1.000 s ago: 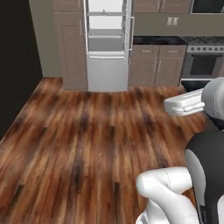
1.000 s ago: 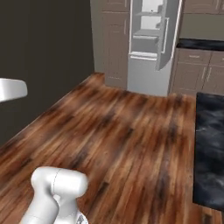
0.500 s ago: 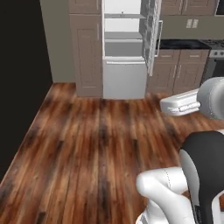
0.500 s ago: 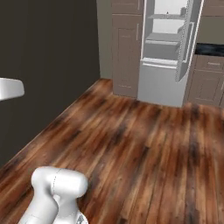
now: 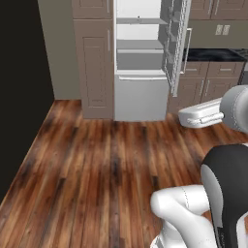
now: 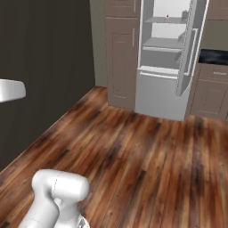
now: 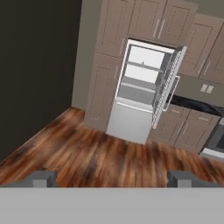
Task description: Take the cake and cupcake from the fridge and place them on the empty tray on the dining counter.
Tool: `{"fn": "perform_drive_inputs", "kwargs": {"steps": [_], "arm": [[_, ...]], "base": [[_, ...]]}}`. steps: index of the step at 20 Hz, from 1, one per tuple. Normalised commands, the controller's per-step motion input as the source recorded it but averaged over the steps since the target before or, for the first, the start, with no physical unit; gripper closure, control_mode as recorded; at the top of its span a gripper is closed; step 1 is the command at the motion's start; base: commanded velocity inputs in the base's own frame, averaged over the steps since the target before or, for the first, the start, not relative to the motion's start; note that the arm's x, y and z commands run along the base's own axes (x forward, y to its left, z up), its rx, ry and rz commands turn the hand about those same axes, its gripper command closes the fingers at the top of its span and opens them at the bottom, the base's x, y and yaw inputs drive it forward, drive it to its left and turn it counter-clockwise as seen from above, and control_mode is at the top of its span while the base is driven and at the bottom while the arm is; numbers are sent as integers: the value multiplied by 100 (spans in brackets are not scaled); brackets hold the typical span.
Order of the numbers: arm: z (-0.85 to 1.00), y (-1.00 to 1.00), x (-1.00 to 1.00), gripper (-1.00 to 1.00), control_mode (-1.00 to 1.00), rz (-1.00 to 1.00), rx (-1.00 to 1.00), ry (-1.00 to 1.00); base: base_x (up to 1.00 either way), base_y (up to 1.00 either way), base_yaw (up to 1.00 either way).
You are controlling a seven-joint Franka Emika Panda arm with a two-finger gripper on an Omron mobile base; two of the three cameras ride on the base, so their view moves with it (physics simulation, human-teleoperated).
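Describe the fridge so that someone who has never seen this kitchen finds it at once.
Look to the far wall beyond the wood floor, where brown cabinets line up. The fridge stands among them, next to the dark counter. It alone is silver-grey, with its door swung open on pale shelves.

Home kitchen: open fridge [image 5: 140, 58], wood cabinets [image 5: 94, 58], plank floor [image 5: 97, 169].
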Motion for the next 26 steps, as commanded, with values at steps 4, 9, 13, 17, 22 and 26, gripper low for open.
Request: {"fn": "perform_drive_inputs", "kwargs": {"steps": [4,9,13,17,22,26], "arm": [[0,0,0,-100,100,0,0,0],[0,0,0,-100,100,0,0,0],[0,0,0,-100,100,0,0,0],[0,0,0,-100,100,0,0,0],[0,0,0,-100,100,0,0,0],[0,0,0,-100,100,0,0,0]], "base": [[100,0,0],[100,0,-4],[100,12,-34],[100,27,-47],[100,60,-32],[100,59,-25]]}}
